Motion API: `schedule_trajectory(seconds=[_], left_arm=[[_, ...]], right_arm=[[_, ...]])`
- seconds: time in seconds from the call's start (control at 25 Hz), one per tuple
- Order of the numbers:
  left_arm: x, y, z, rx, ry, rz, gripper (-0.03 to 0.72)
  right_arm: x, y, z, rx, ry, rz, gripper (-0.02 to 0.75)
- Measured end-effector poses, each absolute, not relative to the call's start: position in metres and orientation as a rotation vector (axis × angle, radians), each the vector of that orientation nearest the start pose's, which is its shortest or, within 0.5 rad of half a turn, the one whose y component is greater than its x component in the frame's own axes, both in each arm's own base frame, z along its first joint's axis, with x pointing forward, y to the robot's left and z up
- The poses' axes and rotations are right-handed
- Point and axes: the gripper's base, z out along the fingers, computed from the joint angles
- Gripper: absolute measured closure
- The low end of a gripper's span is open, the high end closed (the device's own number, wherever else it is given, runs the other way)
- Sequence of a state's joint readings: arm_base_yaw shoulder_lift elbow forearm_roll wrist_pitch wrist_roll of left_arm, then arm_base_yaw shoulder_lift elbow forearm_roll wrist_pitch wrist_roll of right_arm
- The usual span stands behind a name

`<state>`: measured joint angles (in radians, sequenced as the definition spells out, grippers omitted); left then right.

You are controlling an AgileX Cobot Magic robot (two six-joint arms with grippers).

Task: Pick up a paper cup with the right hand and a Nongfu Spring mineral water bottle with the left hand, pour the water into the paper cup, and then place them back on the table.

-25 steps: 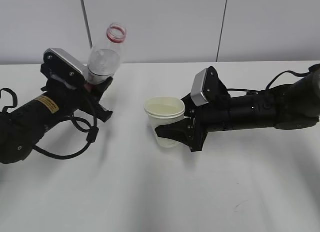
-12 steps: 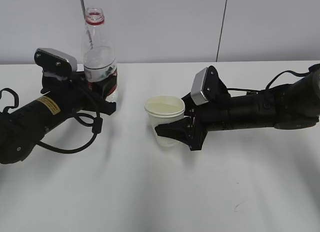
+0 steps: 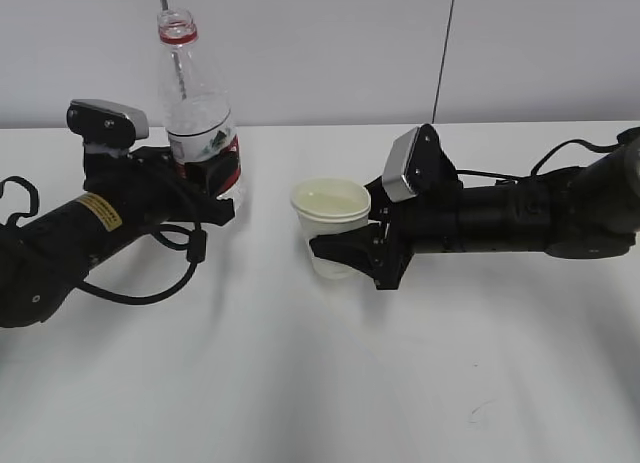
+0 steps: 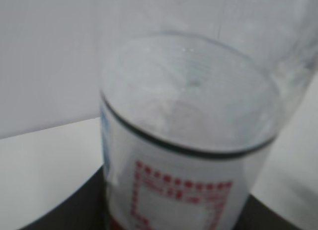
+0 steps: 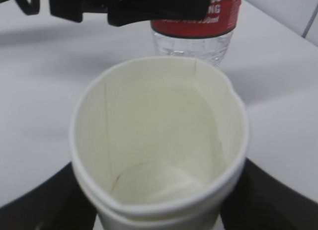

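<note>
Nongfu Spring mineral water bottle [image 3: 200,123]: clear plastic, red neck ring, red-and-white label, uncapped, near upright, held above desk in left gripper. Paper cup [image 3: 332,226]: cream-white, rolled rim, upright, centre; water [image 5: 154,183] pooled at bottom.

The bottle [image 3: 200,113] was clear, glossy plastic with a shiny red-and-white film label. The cup [image 3: 331,226] was matt cream paper. The bench [image 3: 320,383] looked smooth, matt white. Both arms were matt black.

clear bottle [image 4: 189,155] close up, red-dotted label [image 4: 179,192]
</note>
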<state>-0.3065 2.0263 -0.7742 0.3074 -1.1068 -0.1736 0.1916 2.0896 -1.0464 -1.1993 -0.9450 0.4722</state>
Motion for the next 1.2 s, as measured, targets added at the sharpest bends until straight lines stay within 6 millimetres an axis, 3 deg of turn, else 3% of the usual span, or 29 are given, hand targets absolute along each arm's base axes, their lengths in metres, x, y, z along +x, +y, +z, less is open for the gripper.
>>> schedule_trajectory(seconds=[0.48, 0.72, 1.2], left_arm=[[0.338, -0.139, 0.130, 0.506, 1.601, -0.510, 0.379], [0.338, -0.139, 0.129, 0.506, 1.605, -0.510, 0.381], [0.336, -0.138, 0.083, 0.502, 1.721, -0.523, 0.382]], right_arm=[[0.389, 0.131, 0.136, -0.929, 1.566, 0.449, 0.253], [0.397, 0.123, 0.125, -0.804, 1.606, 0.379, 0.253], [0.405, 0.115, 0.093, -0.635, 1.664, 0.343, 0.253]])
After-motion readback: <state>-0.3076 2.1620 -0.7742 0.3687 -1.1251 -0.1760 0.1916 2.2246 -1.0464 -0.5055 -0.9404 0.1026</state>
